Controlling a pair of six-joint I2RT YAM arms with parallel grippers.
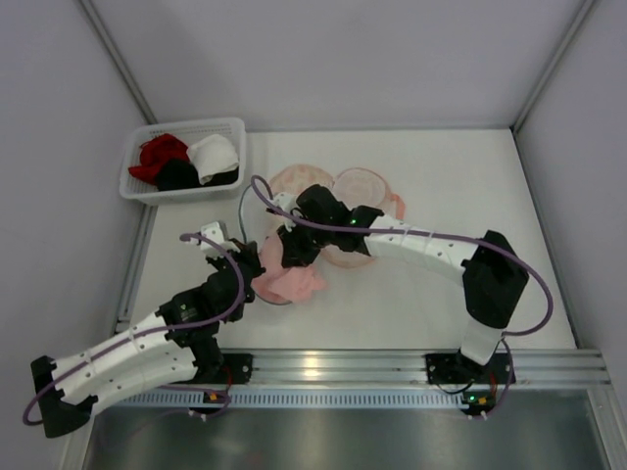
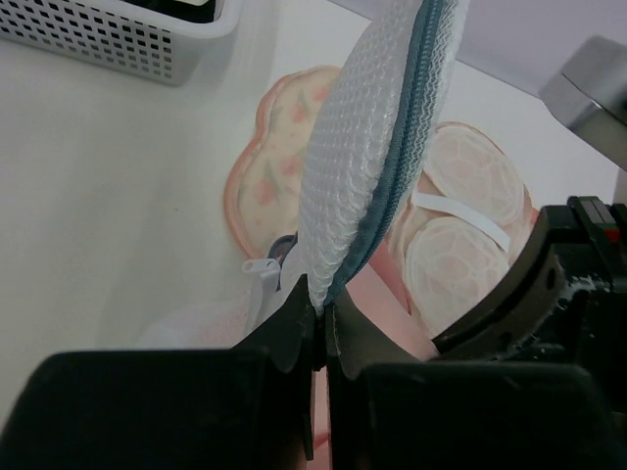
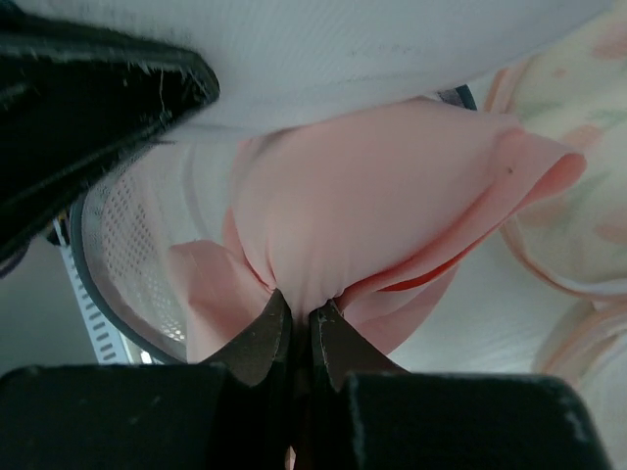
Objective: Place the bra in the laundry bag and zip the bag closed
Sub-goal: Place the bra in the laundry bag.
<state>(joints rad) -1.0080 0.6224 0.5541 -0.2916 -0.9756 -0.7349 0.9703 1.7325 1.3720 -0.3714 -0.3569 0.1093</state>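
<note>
White tabletop (image 1: 441,176) between pale walls, with a basket (image 1: 147,191) of garments at its far left. The bra (image 3: 372,196) lies bunched at the mouth of the laundry bag (image 2: 362,166) near the centre. It is not yet inside, and the zip is undone. The left gripper (image 2: 321,313), reaching in from the near left, is clamped on the bag's upright zip rim. The right gripper (image 3: 302,318), its arm bent across from the right, pinches the pink fabric facing the mesh opening.

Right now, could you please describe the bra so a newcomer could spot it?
On the white table, look left of centre. The bra is the crumpled bundle pinched by the right gripper. Unlike the floral item beside it, it is plain pale pink.
</note>
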